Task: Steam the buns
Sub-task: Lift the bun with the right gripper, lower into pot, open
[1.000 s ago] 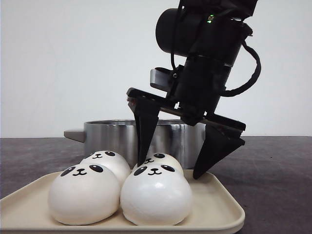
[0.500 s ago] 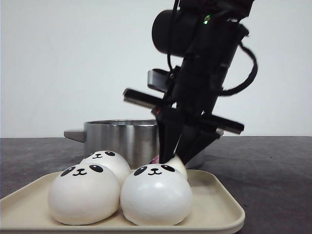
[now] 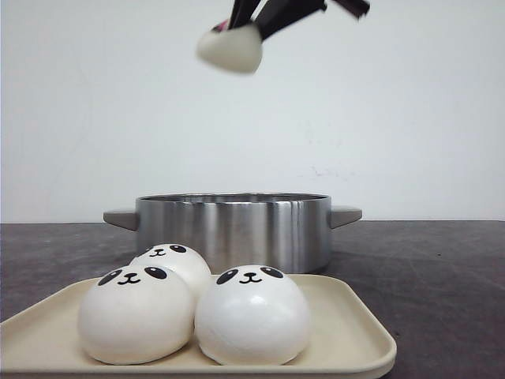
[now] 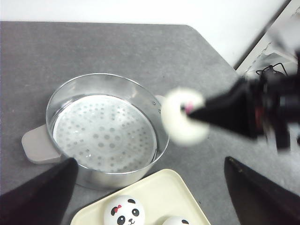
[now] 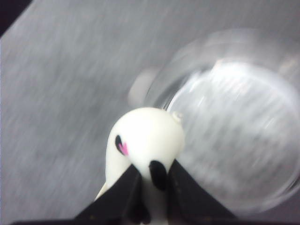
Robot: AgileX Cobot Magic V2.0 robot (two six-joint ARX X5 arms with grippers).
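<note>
Three white panda-faced buns (image 3: 136,314) (image 3: 252,314) (image 3: 172,260) sit on the cream tray (image 3: 347,332). Another bun (image 3: 229,49) hangs high in the air above the steel pot (image 3: 233,229), with my right gripper (image 3: 241,28) shut on it. In the right wrist view that bun (image 5: 145,140) is squeezed between the black fingers (image 5: 117,197) of the gripper (image 5: 151,176), and the picture is blurred. My left gripper (image 4: 150,161) stands open and holds nothing, looking down on the pot (image 4: 161,136), the held bun (image 4: 184,116) and the tray (image 4: 159,187).
A perforated steamer plate (image 4: 103,131) lies inside the pot, with nothing on it. The pot has grey side handles (image 3: 120,219). It stands just behind the tray on a dark grey table (image 3: 442,268). Cables and equipment (image 4: 276,70) lie past the table's edge.
My right gripper shut on the back-right bun on the tray, then lifted it fast to the top of the front view, above the pot.
</note>
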